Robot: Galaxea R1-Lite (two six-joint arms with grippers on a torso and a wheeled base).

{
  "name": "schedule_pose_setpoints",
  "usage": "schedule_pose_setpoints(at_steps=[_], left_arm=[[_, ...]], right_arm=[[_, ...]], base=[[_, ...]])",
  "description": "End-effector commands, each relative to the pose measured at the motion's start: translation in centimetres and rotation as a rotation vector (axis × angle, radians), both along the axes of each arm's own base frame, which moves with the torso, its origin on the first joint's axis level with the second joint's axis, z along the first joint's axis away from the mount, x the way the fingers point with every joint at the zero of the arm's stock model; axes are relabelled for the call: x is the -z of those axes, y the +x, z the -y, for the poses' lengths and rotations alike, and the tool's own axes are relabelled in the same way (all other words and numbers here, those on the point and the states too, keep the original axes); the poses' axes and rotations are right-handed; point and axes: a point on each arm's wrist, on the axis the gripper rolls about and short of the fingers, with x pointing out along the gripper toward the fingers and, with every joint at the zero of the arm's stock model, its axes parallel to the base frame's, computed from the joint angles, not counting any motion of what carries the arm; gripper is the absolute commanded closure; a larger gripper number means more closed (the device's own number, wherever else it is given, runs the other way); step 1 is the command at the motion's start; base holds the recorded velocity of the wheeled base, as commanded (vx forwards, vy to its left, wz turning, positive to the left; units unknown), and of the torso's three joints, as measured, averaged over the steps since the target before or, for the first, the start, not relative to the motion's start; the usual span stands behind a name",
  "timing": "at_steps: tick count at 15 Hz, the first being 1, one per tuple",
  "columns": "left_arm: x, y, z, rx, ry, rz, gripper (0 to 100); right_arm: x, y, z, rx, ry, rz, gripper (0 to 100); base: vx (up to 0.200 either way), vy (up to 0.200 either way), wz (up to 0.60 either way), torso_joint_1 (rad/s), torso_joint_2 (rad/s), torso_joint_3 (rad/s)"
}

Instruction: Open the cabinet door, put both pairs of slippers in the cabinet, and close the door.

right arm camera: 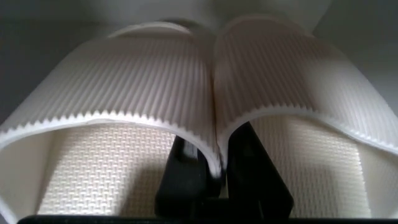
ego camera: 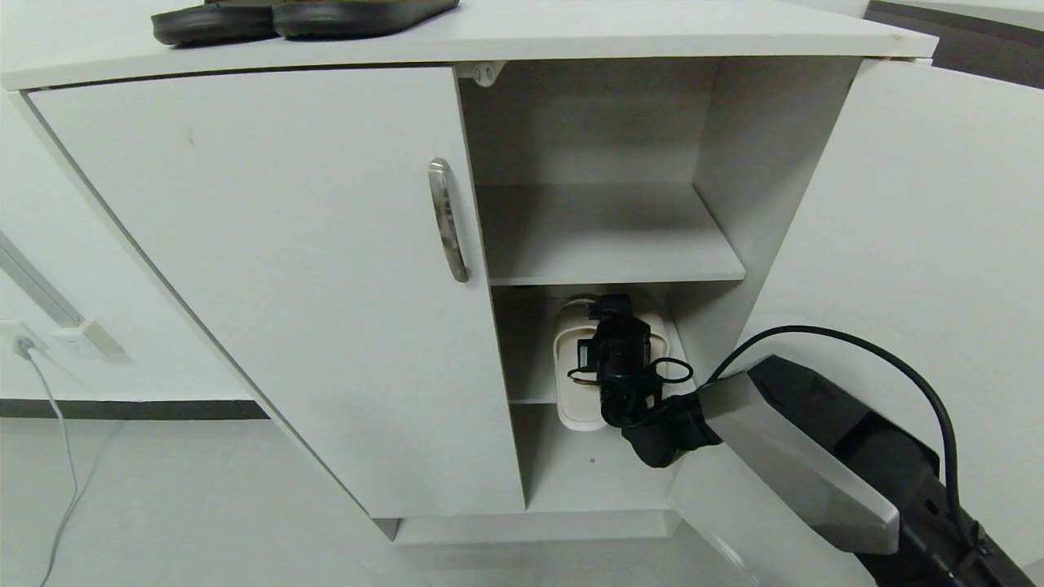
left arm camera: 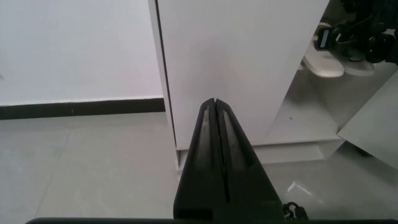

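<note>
head view: white cabinet (ego camera: 652, 37), right door (ego camera: 922, 204) swung wide open, left door (ego camera: 269, 269) closed, with a metal handle (ego camera: 448, 220) near its inner edge. the open side shows three compartments stacked. the upper shelf (ego camera: 603, 236) is bare.

dark slippers (ego camera: 302, 16): pair lying side by side on the cabinet top, above the closed left door, partly cut off by the frame edge.

white slippers (ego camera: 575, 383): pair inside the middle compartment on the open side, below the upper shelf, toes toward the back. heels stick out past the front edge of the shelf under them. cannot tell whether the soles rest on that shelf or hang just above it.

right claw (ego camera: 612, 314): arm comes in from the lower right, past the open door, into the middle compartment. the right wrist view has the white slippers (right arm camera: 143, 74) side by side, ribbed straps touching at the middle, and the claw (right arm camera: 217, 165) clenched on the two inner edges where the pair meets, one finger in each slipper. grasping the white slippers.

left claw (left arm camera: 214, 106): clenched, fingers pressed flat together, nothing between them. it hangs low over the tiled floor (left arm camera: 81, 168), in front of the closed left door and apart from it. the left wrist view also catches the white slippers (left arm camera: 323, 62) in the open compartment.
</note>
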Motion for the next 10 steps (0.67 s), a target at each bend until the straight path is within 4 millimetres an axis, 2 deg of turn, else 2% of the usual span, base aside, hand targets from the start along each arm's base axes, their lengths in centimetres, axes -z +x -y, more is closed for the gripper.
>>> schedule_pose_setpoints(at_steps=[1, 10], left_arm=[[0.0, 0.0, 0.0, 0.000, 0.000, -0.001, 100], [0.0, 0.0, 0.0, -0.002, -0.002, -0.001, 100]], right_arm=[[-0.1, 0.8, -0.1, 0.008, 0.018, 0.026, 100], [-0.3, 2.0, 0.1, 0.022, 0.009, 0.037, 100]], base=[[0.000, 0.000, 0.00, 0.000, 0.00, 0.000], [0.000, 0.000, 0.00, 0.000, 0.00, 0.000]])
